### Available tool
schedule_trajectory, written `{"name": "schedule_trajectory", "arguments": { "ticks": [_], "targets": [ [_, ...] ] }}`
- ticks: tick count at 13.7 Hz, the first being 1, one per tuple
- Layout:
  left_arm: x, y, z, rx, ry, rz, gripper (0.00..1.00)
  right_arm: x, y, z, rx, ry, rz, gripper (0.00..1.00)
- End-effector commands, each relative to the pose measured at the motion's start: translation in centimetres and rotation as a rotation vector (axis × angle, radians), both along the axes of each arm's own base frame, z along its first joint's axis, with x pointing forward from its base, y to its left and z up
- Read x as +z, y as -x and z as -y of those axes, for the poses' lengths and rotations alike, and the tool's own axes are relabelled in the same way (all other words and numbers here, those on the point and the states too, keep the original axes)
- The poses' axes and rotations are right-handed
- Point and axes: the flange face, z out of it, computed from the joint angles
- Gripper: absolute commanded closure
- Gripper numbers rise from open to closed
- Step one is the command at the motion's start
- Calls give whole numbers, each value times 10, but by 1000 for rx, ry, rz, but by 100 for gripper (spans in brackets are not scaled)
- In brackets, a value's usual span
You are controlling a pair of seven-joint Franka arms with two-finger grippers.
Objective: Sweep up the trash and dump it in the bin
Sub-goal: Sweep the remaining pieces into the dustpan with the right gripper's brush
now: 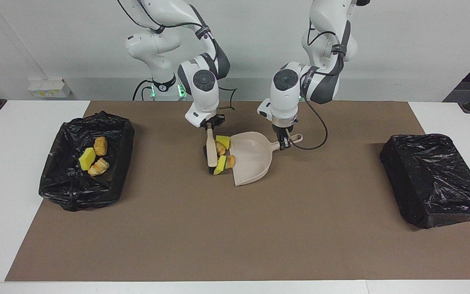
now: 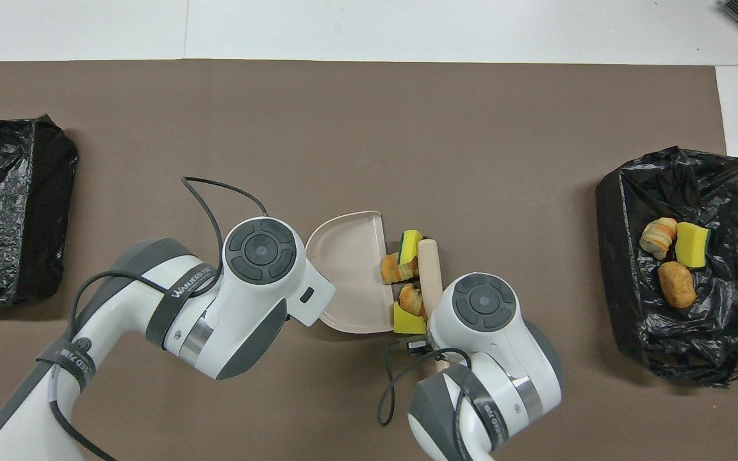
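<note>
The right claw grips the brush, pressing trash against the dustpan, which the left claw holds steady.

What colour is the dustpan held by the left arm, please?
Pale beige dustpan; the facing view shows it best.

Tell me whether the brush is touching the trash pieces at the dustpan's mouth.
Touching. The facing view shows the brush pressed against the trash pieces at the dustpan, with no mat between them.
</note>
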Motion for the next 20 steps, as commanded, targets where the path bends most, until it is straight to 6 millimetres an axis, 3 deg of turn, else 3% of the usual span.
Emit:
{"name": "schedule_trajectory", "arguments": {
  "ticks": [1, 4, 8, 10, 13, 15, 18, 20],
  "targets": [
    [-1, 11, -1, -1, 11, 7, 100, 9, -21, -49, 3, -111, -18, 100],
    [-2, 6, -7, -52, 14, -2, 100, 21, -28, -69, 14, -236, -26, 100],
    [2, -1, -12, -51, 25, 8, 100, 50, -24, -50, 97, -230, -60, 100],
    [31, -7, -28, -24, 65, 39, 100, 69, -27, -22, 113, -182, -67, 100],
    [67, -13, -59, -37, 136, 54, 100, 95, -25, -2, 161, -102, -31, 100],
    [92, -9, -98, -67, 122, 4, 100, 107, -25, -2, 156, -98, -7, 100],
    [106, -9, -190, 94, 84, -112, 100, 110, -17, -16, 135, -118, 23, 100],
    [101, -3, -252, 184, 45, -134, 100, 91, 4, -52, 158, -98, -7, 100]
  ]
}}
